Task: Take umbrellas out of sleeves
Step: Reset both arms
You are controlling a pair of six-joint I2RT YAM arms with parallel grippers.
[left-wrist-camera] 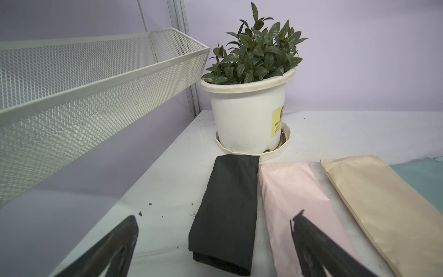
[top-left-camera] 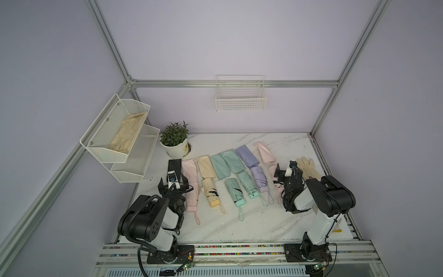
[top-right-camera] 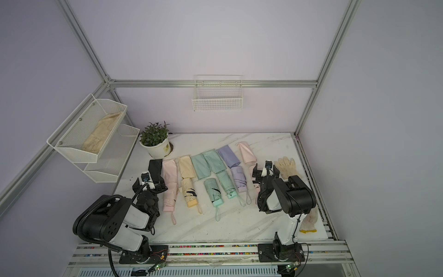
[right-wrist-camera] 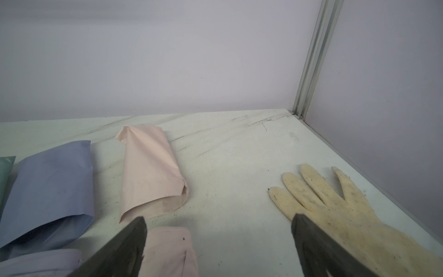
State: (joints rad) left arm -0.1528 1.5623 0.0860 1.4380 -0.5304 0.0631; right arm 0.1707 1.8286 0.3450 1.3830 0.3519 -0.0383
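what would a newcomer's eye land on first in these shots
A row of pastel umbrellas and flat sleeves fans across the middle of the marble table. A green potted plant stands at the back beside the mesh shelf, and a cream glove lies next to the right arm.

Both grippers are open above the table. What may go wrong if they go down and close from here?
1. The left gripper straddles the black sleeve, but one finger hangs over the neighbouring pink sleeve; closing may pinch both.
2. The potted plant stands just behind the black sleeve; a forward push could knock it.
3. One finger of the right gripper hangs over the cream glove, so it may snag that.
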